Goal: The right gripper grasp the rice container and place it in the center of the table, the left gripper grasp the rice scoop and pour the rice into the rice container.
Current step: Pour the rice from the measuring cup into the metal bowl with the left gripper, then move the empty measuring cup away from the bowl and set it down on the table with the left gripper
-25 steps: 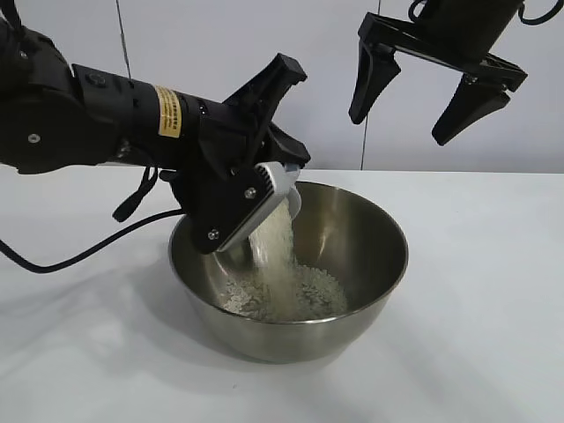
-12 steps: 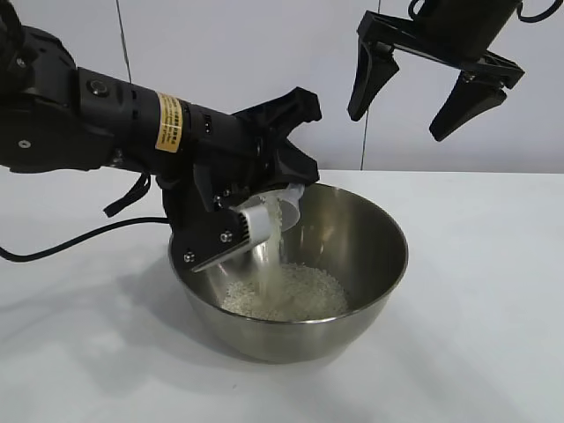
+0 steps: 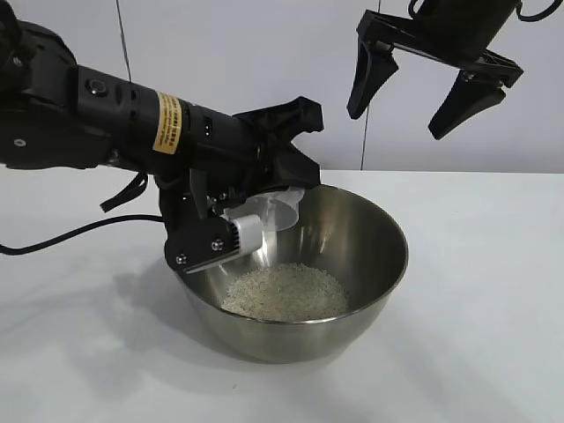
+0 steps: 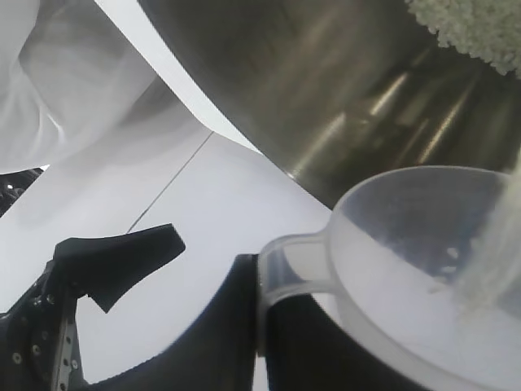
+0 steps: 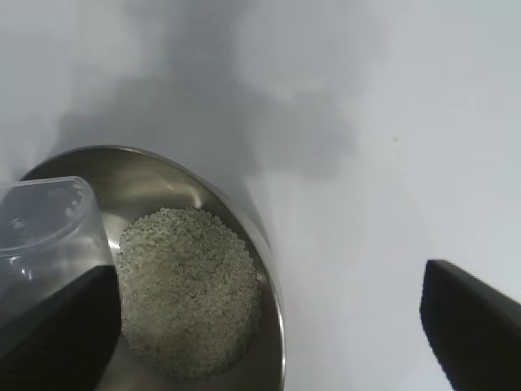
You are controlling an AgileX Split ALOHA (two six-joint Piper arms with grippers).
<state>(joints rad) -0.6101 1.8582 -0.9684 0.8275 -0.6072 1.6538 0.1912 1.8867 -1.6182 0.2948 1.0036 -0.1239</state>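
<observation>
The steel rice container (image 3: 383,251) stands mid-table and holds a pale heap of rice (image 3: 286,291). My left gripper (image 3: 249,227) is shut on the handle of the clear rice scoop (image 3: 275,210), which is tipped on its side over the container's left rim. The left wrist view shows the fingers pinching the handle (image 4: 281,269) and the scoop (image 4: 407,244) nearly empty, with a few grains at its lip. My right gripper (image 3: 401,110) is open and empty, high above the container's back right. Its wrist view looks down on the rice (image 5: 187,285), the container (image 5: 163,175) and the scoop (image 5: 49,216).
The white table (image 3: 493,308) spreads bare around the container on all sides. The left arm's black cable (image 3: 79,231) trails over the table at the left. A pale wall stands behind.
The stream of rice from the scoop into the container has stopped. The left gripper rolled the scoop further over and rose slightly. The heap has grown. The right gripper has not moved.
</observation>
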